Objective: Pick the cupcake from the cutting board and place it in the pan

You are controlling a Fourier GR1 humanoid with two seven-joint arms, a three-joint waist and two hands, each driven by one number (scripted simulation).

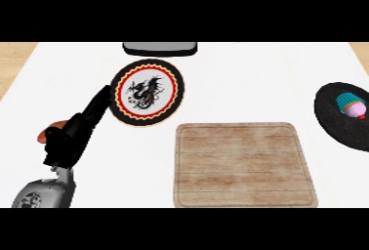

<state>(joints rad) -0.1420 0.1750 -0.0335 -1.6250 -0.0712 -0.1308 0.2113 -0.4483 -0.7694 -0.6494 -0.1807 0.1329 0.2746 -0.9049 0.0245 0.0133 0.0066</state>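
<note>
Resting L hand point(75, 132), fingers straight, beside plate point(146, 92); cupcake point(352, 104) in pan point(333, 117).

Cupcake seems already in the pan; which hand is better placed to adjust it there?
Probably right: the cupcake lies in the pan at the far right, while the left hand is across the cutting board, beside the patterned plate. The right hand is out of view, so side alone decides.

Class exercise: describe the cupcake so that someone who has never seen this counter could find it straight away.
Start at the wooden cutting board in the middle of the white counter. Look right to the black pan at the picture's right edge; the cupcake lies inside it. It alone has a teal wrapper and pink frosting.
</note>
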